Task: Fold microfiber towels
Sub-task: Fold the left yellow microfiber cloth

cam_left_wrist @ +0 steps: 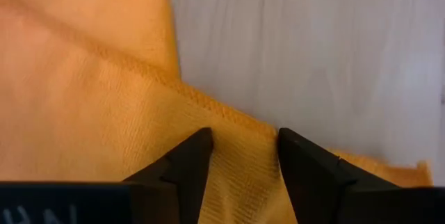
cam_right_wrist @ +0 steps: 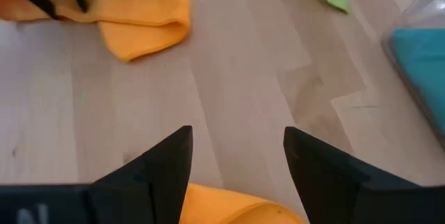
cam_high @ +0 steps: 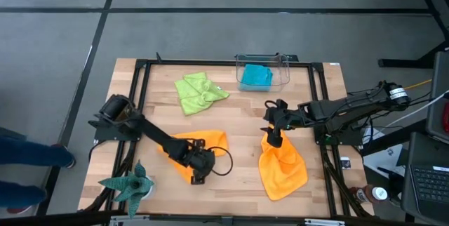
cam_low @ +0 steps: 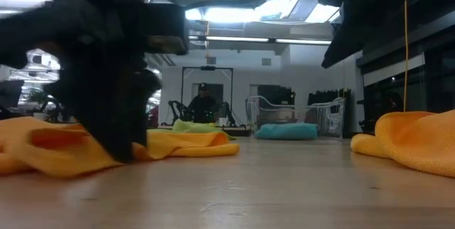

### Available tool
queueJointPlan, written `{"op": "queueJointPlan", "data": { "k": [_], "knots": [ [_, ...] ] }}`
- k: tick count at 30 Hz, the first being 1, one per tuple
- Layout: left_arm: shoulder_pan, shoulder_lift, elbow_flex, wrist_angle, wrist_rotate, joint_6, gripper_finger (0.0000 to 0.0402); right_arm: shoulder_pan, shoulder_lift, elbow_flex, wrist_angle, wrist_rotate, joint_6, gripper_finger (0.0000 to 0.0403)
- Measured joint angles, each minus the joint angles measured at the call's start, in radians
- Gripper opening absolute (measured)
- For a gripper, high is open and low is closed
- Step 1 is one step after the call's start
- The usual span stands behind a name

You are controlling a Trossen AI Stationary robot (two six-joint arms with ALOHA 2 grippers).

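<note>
Seen from the high view, the left gripper (cam_high: pixel 198 177) is pressing down at the 6 o'clock edge of the left orange towel (cam_high: pixel 210 144), which is lying bunched at about 7 o'clock on the table (cam_high: pixel 242 114), its long axis running roughly 9 to 3. The right gripper (cam_high: pixel 273 140) is hovering over the 12 o'clock tip of the right orange towel (cam_high: pixel 283 168), a crumpled teardrop stretching away toward 5 o'clock. The lime green towel (cam_high: pixel 198 92) is sitting rumpled near 11 o'clock, and the teal towel (cam_high: pixel 255 76) is resting inside a clear bin (cam_high: pixel 283 65) at 1 o'clock. Each arm is nearest its own orange cloth.

In the low view, the left arm's dark bulk is standing on the left orange towel (cam_low: pixel 178 144), which is lying in soft low folds; the other orange towel (cam_low: pixel 416 144) is mounding up at 3 o'clock.

In the left wrist view, the left fingers (cam_left_wrist: pixel 188 165) are standing apart, straddling the towel's hemmed edge (cam_left_wrist: pixel 240 168), not yet pinching it.

In the right wrist view, the right fingers (cam_right_wrist: pixel 167 165) are spread wide, with the orange cloth (cam_right_wrist: pixel 236 210) sitting just under them. Closing on that tip looks like the right arm's next need.
</note>
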Motion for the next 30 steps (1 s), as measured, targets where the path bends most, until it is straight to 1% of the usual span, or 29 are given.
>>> {"op": "queueJointPlan", "data": {
  "k": [3, 6, 8, 10, 13, 18, 20, 23, 26, 28, 30],
  "knots": [
    [0.062, 0.009, -0.002, 0.048, -0.034, 0.142, 0.0166, 0.000, 0.000, 0.000, 0.001, -0.014, -0.001, 0.0229],
    [0.143, 0.016, -0.008, 0.160, -0.048, 0.282, 0.0166, 0.000, 0.000, 0.000, 0.000, -0.014, -0.022, 0.0229],
    [0.191, 0.020, -0.009, 0.238, -0.023, 0.351, 0.0166, 0.000, 0.000, 0.000, 0.000, -0.014, -0.049, 0.0229],
    [0.225, 0.020, -0.010, 0.267, 0.001, 0.396, 0.0166, 0.000, 0.000, 0.000, -0.001, -0.014, -0.074, 0.0229],
    [0.247, 0.003, -0.002, 0.254, -0.002, 0.401, 0.0166, 0.000, 0.000, 0.000, -0.002, -0.019, -0.112, 0.0229],
    [0.229, -0.068, 0.095, 0.262, -0.007, 0.321, 0.0166, 0.000, 0.000, 0.000, -0.005, -0.020, -0.127, 0.0229],
    [0.204, -0.083, 0.132, 0.185, 0.001, 0.296, 0.0166, 0.000, 0.000, 0.000, -0.005, -0.020, -0.105, 0.0229],
    [0.142, -0.107, 0.205, -0.031, 0.020, 0.271, 0.0166, 0.000, 0.000, 0.000, -0.004, -0.021, -0.030, 0.0229],
    [0.079, -0.140, 0.273, -0.252, 0.019, 0.214, 0.0166, -0.001, 0.008, 0.000, 0.023, -0.035, 0.026, 0.0229],
    [0.044, -0.134, 0.291, -0.339, 0.018, 0.163, 0.0166, 0.003, 0.021, 0.000, 0.033, -0.051, 0.039, 0.0229],
    [0.011, -0.132, 0.290, -0.401, 0.016, 0.125, 0.0166, 0.013, 0.046, 0.000, 0.083, -0.067, 0.063, 0.0229]
  ]
}}
